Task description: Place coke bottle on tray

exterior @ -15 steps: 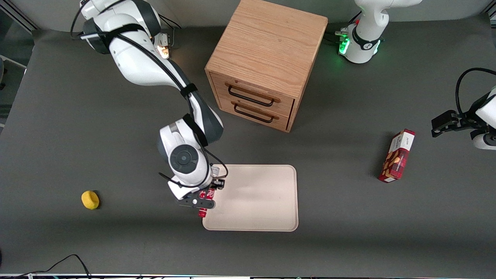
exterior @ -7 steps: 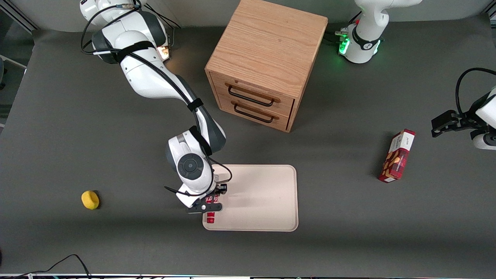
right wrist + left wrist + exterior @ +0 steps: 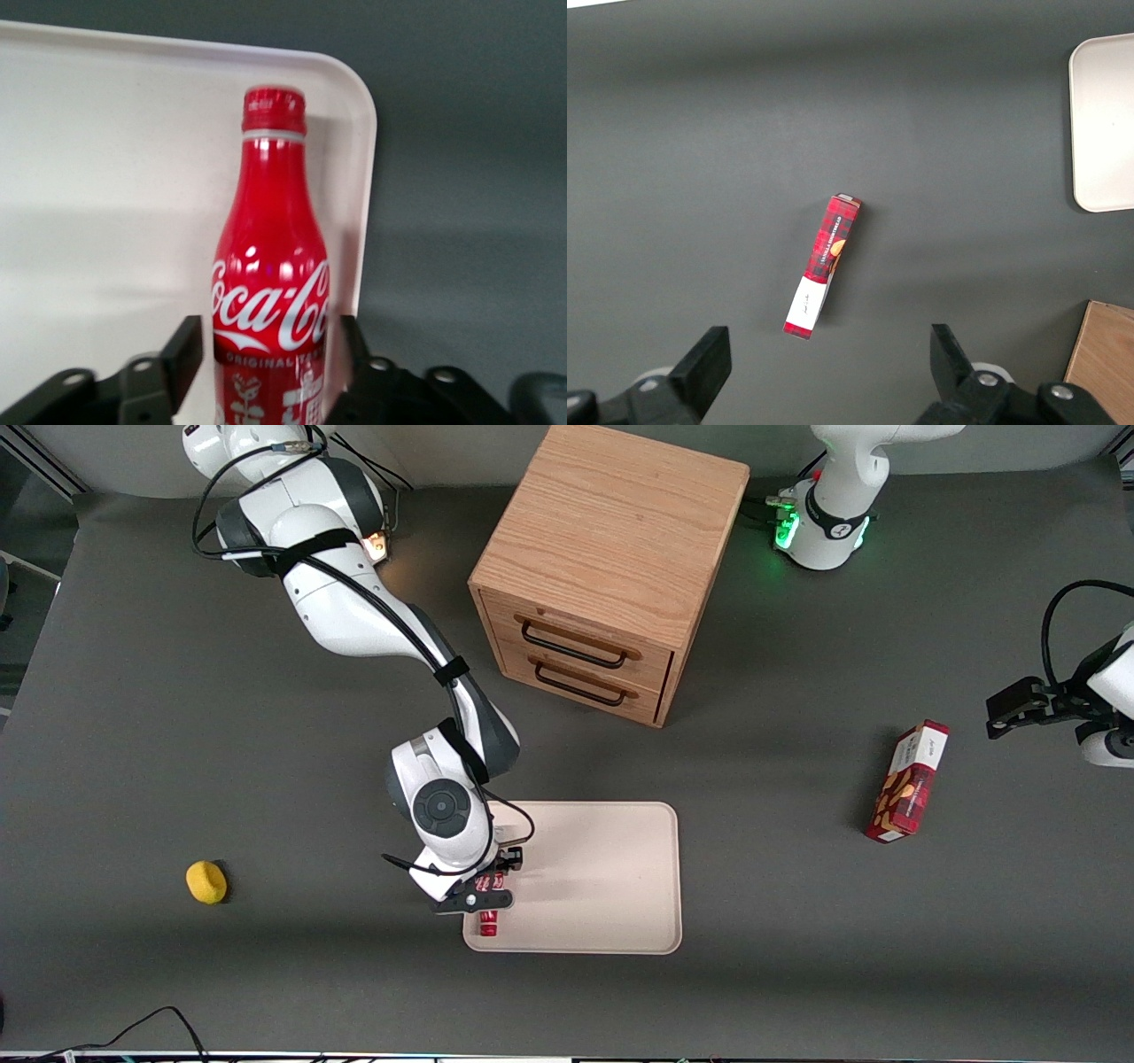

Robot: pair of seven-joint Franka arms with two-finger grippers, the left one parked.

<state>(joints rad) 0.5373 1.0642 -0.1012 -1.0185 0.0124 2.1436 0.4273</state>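
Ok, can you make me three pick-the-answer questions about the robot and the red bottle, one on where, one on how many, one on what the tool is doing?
1. Where is the small slim red coke bottle?
A. above the large cream-white rectangular tray, near the corner closest to the camera
B. on top of the wooden drawer cabinet
C. beside the small yellow object

2. How many drawer handles does the cabinet show?
A. one
B. two
C. four

3. What is the tool doing?
A. open, far from the bottle
B. opening around the bottle
C. gripping the red rectangular snack box

Answers: 1 A, the wrist view shows tray under the bottle; 2 B, two dark handles; 3 B, a finger is on each side, with a gap.
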